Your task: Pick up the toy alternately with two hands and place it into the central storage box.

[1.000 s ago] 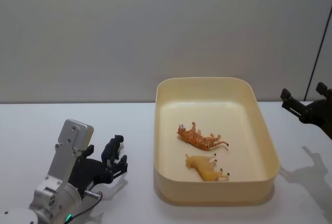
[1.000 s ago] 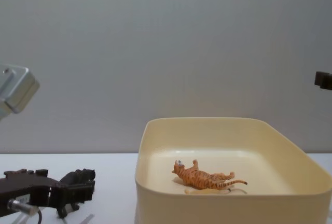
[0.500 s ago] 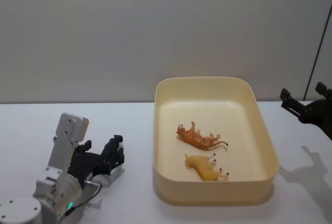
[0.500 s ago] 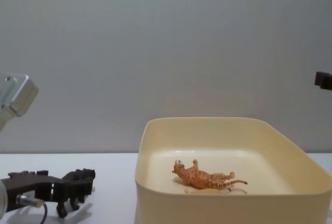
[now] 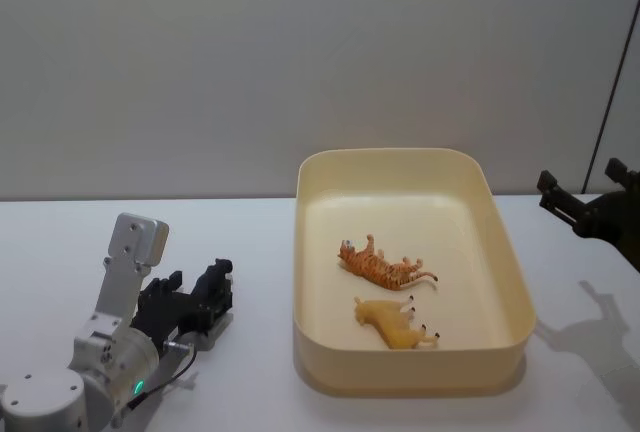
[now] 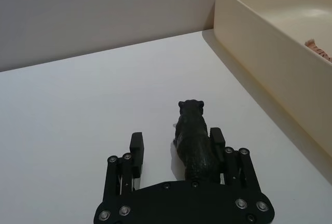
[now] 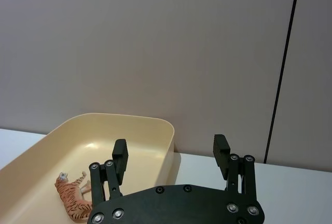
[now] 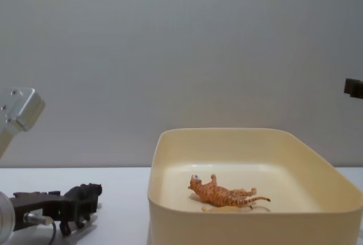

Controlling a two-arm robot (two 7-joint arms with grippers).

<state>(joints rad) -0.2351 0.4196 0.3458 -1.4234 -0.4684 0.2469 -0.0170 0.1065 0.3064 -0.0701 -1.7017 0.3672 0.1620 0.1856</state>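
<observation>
Though the left gripper (image 6: 176,149) brackets the black toy (image 6: 193,142) on the table beside the box (image 5: 312,282), fingers look unclosed; off-center, it may slip. Right gripper (image 7: 171,156) hangs open, idle.

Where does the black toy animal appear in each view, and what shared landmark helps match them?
Head: black toy at lower left on the table, between the left gripper's fingers.
Chest: lower left, left of the box.
Left wrist: centre bottom, against one finger.
Right wrist: not in it.
Landmark: the cream box, right of the toy.
</observation>
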